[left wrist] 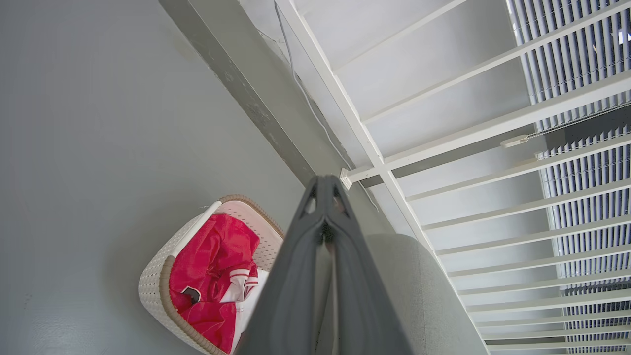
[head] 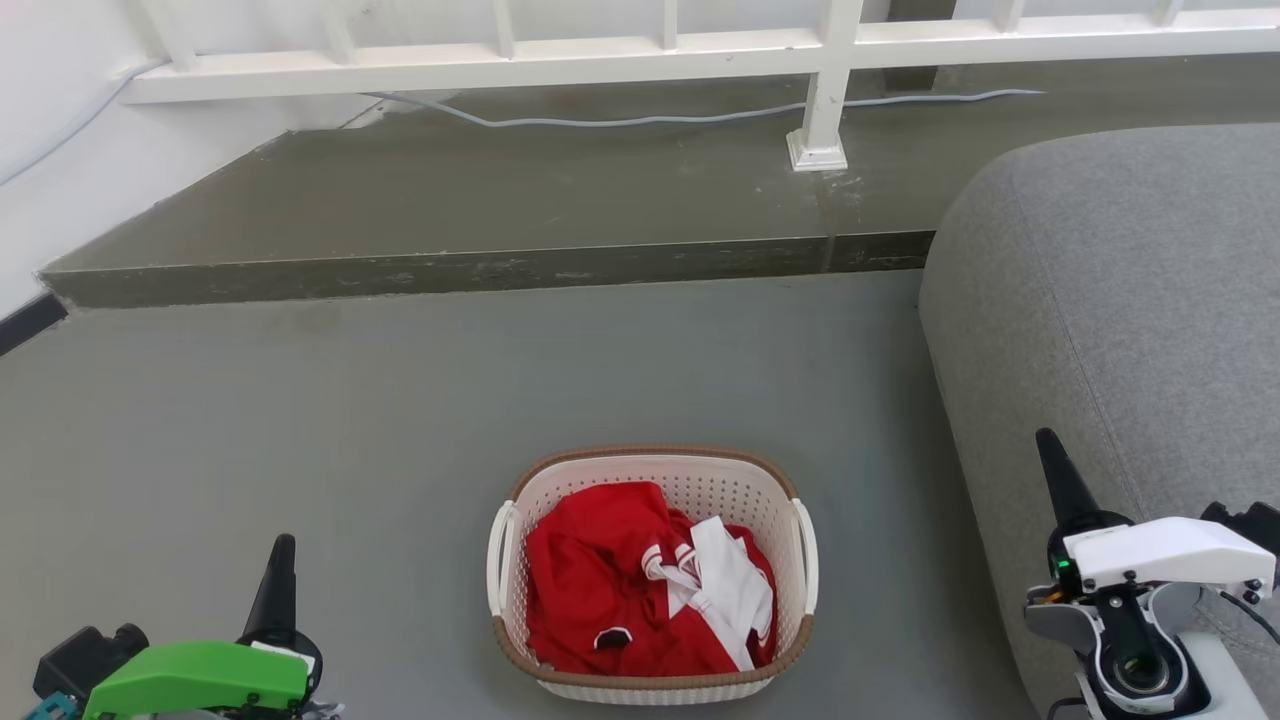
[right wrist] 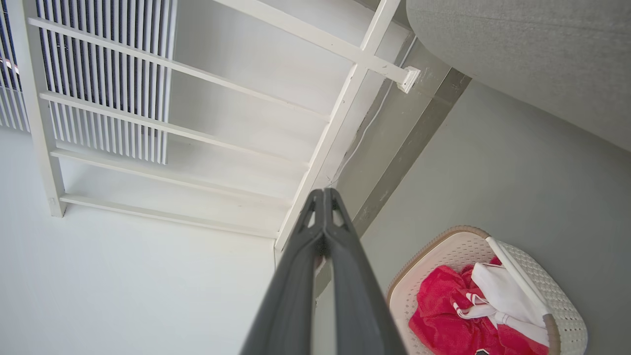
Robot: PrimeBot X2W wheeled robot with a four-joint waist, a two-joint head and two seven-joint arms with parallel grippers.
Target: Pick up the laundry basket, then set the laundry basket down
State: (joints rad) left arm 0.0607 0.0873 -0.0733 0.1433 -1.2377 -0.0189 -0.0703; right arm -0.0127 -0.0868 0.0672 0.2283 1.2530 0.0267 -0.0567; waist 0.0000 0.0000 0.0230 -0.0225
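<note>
Laundry basket (head: pixel 730 495) stands upright on the grey floor (head: pixel 300 420) at 6 o'clock in the head view, with red-and-white clothes (head: pixel 610 570) heaped inside (its white loop handles sit at 9 and 3 o'clock of the rim). The left gripper (head: pixel 283 548) hangs at 8 o'clock of it, well apart, and the right gripper (head: pixel 1047 440) at 3 o'clock, in front of the grey sofa (head: pixel 1120 280); neither touches it. Both pairs of jaws are pressed together at the tips and hold nothing, as each wrist view shows. A raised concrete step (head: pixel 500 200) carrying a white railing (head: pixel 600 50) lies at 12 o'clock, beyond the basket.
</note>
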